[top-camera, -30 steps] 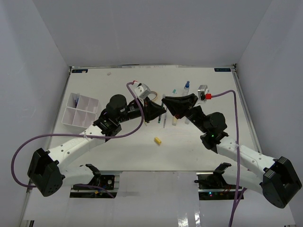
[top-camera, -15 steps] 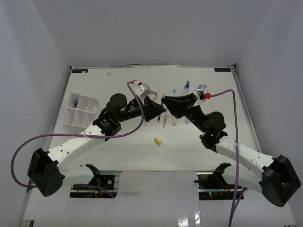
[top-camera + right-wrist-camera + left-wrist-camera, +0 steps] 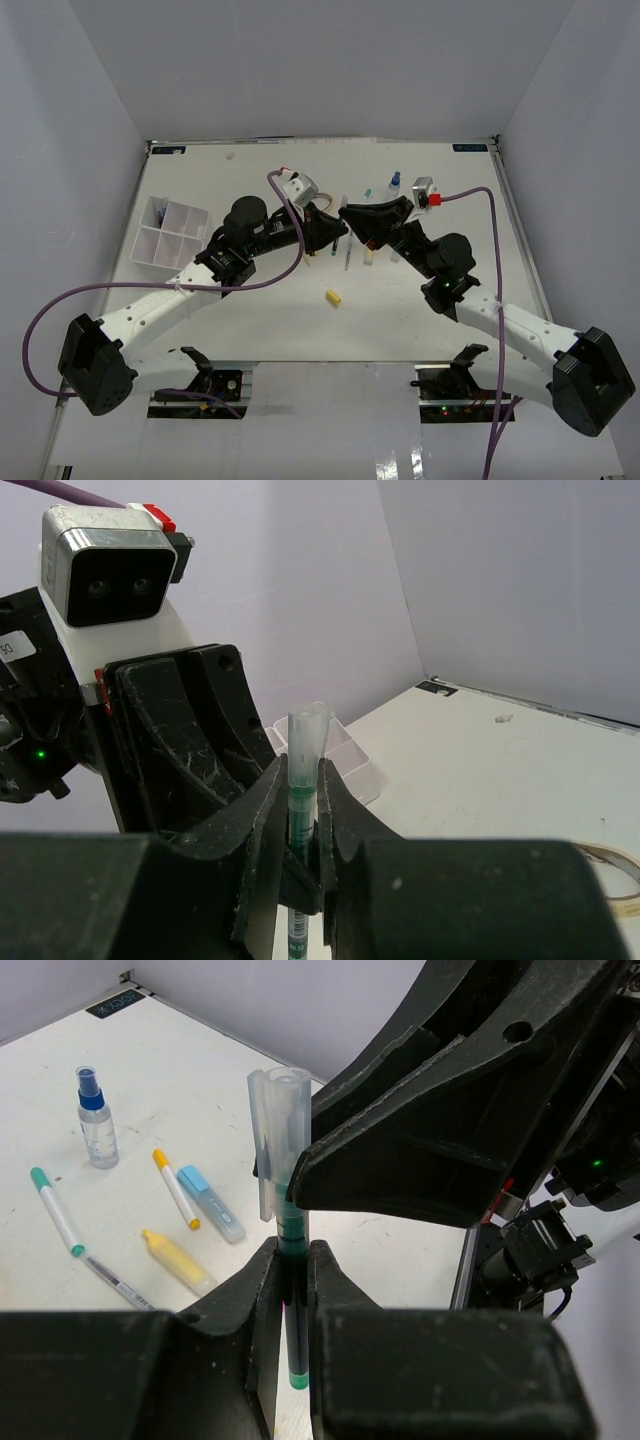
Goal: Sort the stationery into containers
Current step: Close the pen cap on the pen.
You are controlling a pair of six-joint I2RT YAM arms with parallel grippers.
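Observation:
Both grippers meet above the table's middle and hold one green pen with a clear cap. In the left wrist view my left gripper (image 3: 290, 1272) is shut on the green pen (image 3: 291, 1305), whose clear cap (image 3: 275, 1140) sticks out beyond the fingers. In the right wrist view my right gripper (image 3: 304, 792) is shut on the same pen (image 3: 304, 748) at its capped end. From above, the left gripper (image 3: 333, 233) and the right gripper (image 3: 352, 216) touch tip to tip. The white divided tray (image 3: 170, 235) stands at the far left, apart from both.
On the table lie a small spray bottle (image 3: 97, 1125), a teal-capped marker (image 3: 55, 1210), a yellow-tipped pen (image 3: 175, 1188), a blue highlighter (image 3: 210, 1202) and a yellow one (image 3: 175, 1260). A yellow highlighter cap lies nearer. A tape ring (image 3: 610, 865) shows behind the grippers.
Both grippers stay together on the pen. The right gripper and its arm have shifted slightly left and towards the back.

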